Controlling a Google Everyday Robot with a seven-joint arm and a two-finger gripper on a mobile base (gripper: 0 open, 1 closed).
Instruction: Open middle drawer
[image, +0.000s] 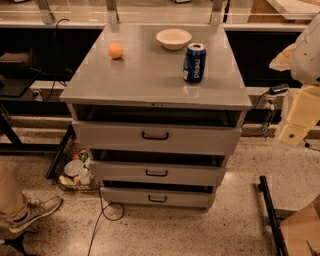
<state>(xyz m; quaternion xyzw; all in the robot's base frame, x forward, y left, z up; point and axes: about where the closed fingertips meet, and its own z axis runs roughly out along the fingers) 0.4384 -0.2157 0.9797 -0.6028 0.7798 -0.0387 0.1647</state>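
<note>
A grey metal cabinet (150, 75) with three drawers stands in the middle of the camera view. The middle drawer (125, 172) is the second one down, wide and shallow, with a small black bar handle (156, 173). A dark gap shows above its front. The taller top drawer (110, 136) is above it and the lowest drawer (125, 196) below. My arm enters at the right edge, white above and cream below. Its gripper (292, 132) hangs to the right of the cabinet, above the level of the cabinet top and well apart from the handles.
On the cabinet top stand an orange (116, 50), a white bowl (173, 38) and a blue can (194, 62). A person's shoe (32, 212) is at the lower left. A black cable (102, 212) lies on the floor by the cabinet. A black bar (270, 215) runs along the floor at the right.
</note>
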